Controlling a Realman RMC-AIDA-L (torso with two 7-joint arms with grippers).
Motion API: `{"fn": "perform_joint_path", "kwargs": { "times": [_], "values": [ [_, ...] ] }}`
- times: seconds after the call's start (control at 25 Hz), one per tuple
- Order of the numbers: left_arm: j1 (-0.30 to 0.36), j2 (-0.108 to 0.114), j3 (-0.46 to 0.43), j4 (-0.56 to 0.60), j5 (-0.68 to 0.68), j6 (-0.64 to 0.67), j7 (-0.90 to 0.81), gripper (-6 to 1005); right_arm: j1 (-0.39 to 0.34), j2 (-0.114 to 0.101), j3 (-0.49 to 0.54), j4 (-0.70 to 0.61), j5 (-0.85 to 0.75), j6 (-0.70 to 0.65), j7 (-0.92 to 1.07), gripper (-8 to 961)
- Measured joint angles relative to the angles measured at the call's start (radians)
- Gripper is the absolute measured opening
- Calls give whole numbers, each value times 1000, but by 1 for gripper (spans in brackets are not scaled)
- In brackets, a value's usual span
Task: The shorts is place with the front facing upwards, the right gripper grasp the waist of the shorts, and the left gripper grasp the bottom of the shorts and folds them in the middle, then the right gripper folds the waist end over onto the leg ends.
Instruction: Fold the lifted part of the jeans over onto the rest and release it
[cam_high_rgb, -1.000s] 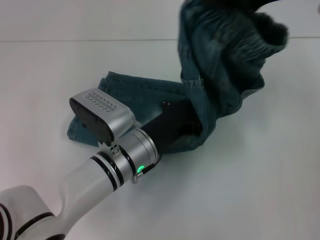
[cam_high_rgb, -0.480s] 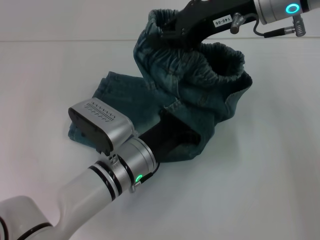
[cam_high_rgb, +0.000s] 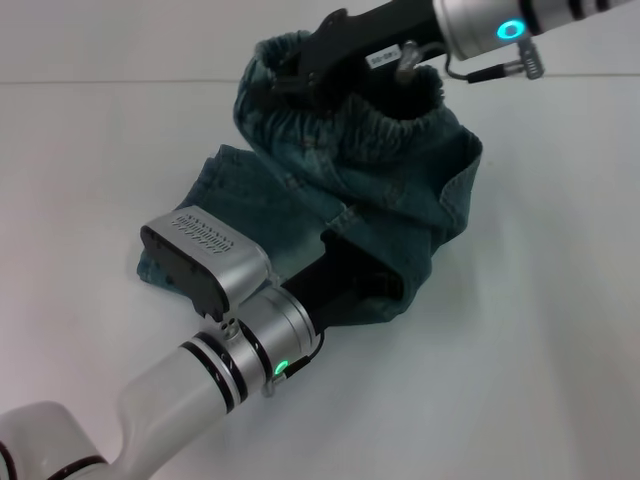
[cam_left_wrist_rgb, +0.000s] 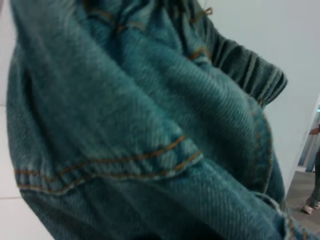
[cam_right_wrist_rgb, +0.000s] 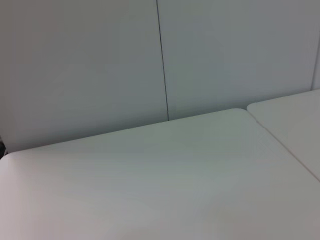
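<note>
Shorts (cam_high_rgb: 370, 190): soft, limp denim, judged moderately heavy for cloth, drapes and sags wherever unsupported; not fragile, not slippery. Best taken by the thick gathered waistband (cam_high_rgb: 400, 125) or the doubled stitched hems, where the fabric bunches enough to pinch firmly; a single flat layer likely to slide out. Blue-green with pale faded patches, orange-tan contrast stitching along seams, seen close up in the left wrist view (cam_left_wrist_rgb: 125, 155); puckered elastic band at the waist end. Position: centre of the white desk (cam_high_rgb: 520, 350), leg portion lying flat toward 9 o'clock, waist end lifted clear of the desk toward 12 o'clock and hanging in a loose fold over the lower part

Right pincer (cam_high_rgb: 290, 78): at 12 o'clock of the garment, reaching in from 2 o'clock, clamped on the waistband and bearing its weight. Left pincer (cam_high_rgb: 375, 270): entering from 7 o'clock, low at the garment's near edge, fingertips buried under the draped denim; whether closed or open cannot be told. Right wrist view: bare desk and wall only

Judgement: fold of waist end over leg ends under way, not yet laid down
</note>
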Motion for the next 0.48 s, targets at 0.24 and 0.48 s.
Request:
{"fn": "perform_joint_path", "kwargs": {
  "times": [0.24, 0.48],
  "values": [
    [9, 0, -3, 3, 0, -1, 0, 1, 50, 6, -41, 98, 7, 89, -44, 65],
    [16, 0, -3, 4, 0, 4, 0, 1, 89, 13, -92, 173, 8, 168, -91, 65]
  ]
}}
